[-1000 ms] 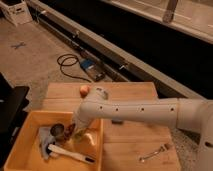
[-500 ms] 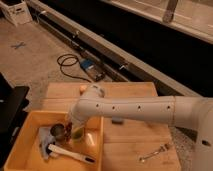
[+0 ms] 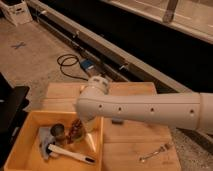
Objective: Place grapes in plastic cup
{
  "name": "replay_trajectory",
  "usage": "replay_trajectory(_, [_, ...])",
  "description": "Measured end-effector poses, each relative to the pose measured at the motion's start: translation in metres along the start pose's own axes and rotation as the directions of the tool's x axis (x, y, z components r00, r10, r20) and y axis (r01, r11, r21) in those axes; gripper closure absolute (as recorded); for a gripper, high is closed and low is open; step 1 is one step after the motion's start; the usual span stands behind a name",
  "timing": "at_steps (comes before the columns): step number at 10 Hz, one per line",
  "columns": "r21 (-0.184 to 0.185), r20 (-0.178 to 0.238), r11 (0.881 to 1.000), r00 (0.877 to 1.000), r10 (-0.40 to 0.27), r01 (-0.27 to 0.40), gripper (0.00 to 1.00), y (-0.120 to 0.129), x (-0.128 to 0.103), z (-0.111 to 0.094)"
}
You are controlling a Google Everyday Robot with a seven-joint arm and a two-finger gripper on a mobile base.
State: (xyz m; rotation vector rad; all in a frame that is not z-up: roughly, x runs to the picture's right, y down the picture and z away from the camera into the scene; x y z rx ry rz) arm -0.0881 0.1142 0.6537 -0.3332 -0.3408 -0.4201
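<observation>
1. The yellow bin [image 3: 30,150] is nearest. It is a rectangular tray with smooth walls, standing on the left front part of the wooden table [image 3: 135,145]. A white-handled tool [image 3: 67,154] lies flat on its floor, and a grey cloth-like thing [image 3: 46,140] lies at its left.
2. The grapes [image 3: 76,131] are a small, dark red-purple, elongated bunch, lying inside the bin, just beside the dark metallic cup [image 3: 59,133].
3. The gripper [image 3: 77,127] reaches down into the bin at the grapes; the white arm [image 3: 145,107] hides its fingers, so I cannot tell if they are closed.
4. On the pale wood planks at the right front lies a small metal wrench [image 3: 154,152], near the table edge.
5. Beyond the table is the grey floor with a black coiled cable [image 3: 70,65] and a blue object [image 3: 87,65].
</observation>
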Motion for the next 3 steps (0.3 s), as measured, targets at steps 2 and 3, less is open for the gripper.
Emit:
replay_trajectory(2, [0.015,-0.079,1.000,0.997,0.018,-0.017,0.20,0.0004,0.0191,-0.0249])
replay_trajectory(3, [0.017,-0.085,1.000,0.996,0.019,-0.017,0.20,0.0002,0.0202,-0.0269])
